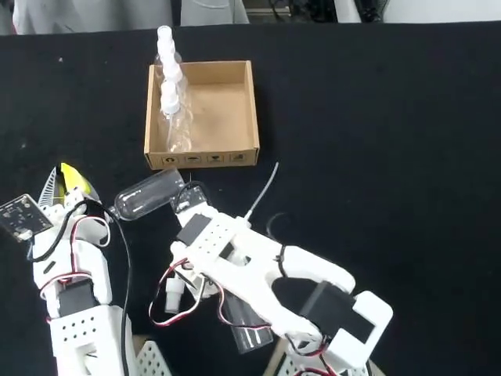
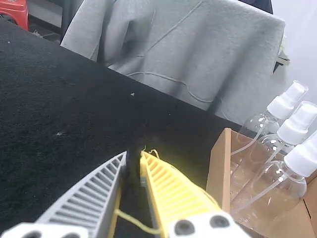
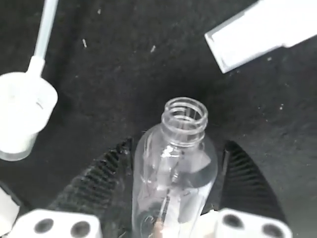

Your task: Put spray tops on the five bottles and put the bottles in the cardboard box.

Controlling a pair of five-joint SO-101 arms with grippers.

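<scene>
Capped bottles (image 1: 177, 117), three of them, are lined up along the left wall of the box (image 1: 235, 157) as seen from the high view. An open bottle (image 1: 147, 196) with no top lies on its side between the right gripper's still-open fingers just in front of the box. A loose spray top (image 3: 20, 116) is seen lying on the table (image 1: 376, 117) nearby. The left gripper (image 2: 132, 159) is kept nearly closed, only a sliver between the fingers, nothing gripped, off by the box's near corner.
</scene>
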